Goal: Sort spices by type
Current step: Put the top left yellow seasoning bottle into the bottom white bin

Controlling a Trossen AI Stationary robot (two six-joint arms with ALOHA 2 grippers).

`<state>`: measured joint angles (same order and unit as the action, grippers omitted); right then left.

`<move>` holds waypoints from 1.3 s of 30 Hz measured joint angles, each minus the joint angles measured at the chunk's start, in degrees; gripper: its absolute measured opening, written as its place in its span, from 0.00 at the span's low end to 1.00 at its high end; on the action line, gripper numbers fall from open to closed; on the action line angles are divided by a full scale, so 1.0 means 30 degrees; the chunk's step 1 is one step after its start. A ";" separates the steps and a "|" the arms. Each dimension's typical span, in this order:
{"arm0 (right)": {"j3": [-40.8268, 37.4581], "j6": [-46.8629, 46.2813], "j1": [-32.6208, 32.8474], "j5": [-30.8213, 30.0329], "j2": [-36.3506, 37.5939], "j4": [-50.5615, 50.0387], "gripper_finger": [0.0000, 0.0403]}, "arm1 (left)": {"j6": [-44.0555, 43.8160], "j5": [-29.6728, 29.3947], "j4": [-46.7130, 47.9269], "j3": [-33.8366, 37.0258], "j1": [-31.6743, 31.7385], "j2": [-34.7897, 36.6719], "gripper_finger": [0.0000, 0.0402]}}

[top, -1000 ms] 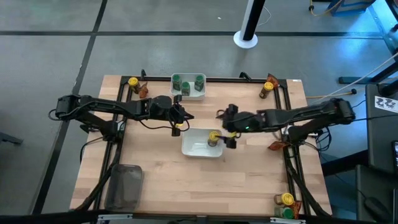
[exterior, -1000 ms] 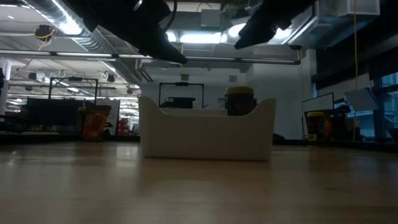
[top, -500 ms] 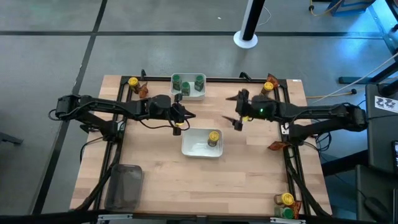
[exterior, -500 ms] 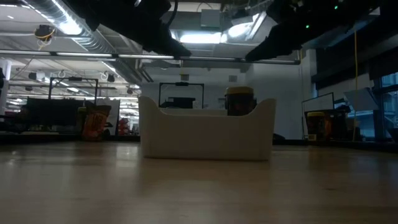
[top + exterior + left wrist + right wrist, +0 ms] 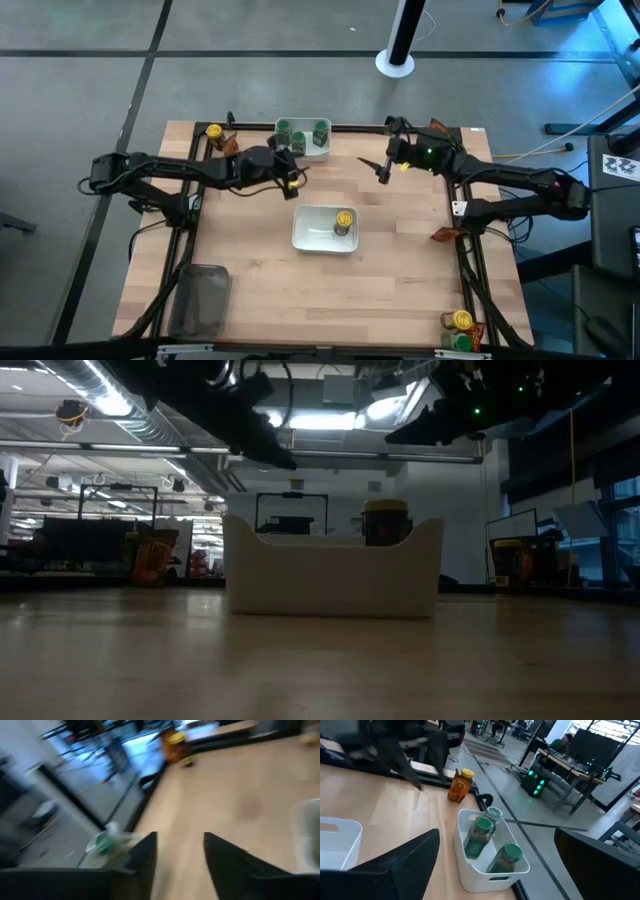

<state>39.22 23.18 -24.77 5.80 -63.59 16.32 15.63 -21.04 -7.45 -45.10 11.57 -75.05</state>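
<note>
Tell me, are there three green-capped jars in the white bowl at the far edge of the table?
Yes. The right wrist view shows three green-capped jars standing inside that white bowl.

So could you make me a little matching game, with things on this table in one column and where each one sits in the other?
Things:
1. green-capped jars
2. yellow-capped jar nearest the table's middle
3. clear grey tray
4. right gripper

Places:
A. in the white bowl at the table's middle
B. raised above the table, right of the far bowl
C. in the white bowl at the far edge
D. near the table's front left corner

Pairs: 1-C, 2-A, 3-D, 4-B
</note>
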 joint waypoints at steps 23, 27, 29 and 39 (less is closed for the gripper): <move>0.0015 -0.0080 -0.0507 -0.0581 0.0131 0.0689 0.97 | -0.6846 -0.3918 1.5232 -0.7315 1.2072 0.0015 0.71; 0.0015 -0.0073 -0.0512 -0.0588 0.0131 0.0364 0.97 | -0.6998 -0.3939 1.5775 -0.7315 1.2682 0.0015 0.70; 0.0015 -0.0073 -0.0505 -0.0595 0.0131 0.0342 0.97 | -0.7420 -0.3933 1.5903 -0.7315 1.2773 0.0015 0.70; 0.0015 -0.0066 -0.0505 -0.0632 0.0131 0.0337 0.97 | -0.9354 -0.2775 1.8522 -0.9604 1.4136 -0.0853 0.70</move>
<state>39.27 22.98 -26.28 3.90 -63.20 17.33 -12.43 -29.36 48.11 -73.91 53.98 -77.61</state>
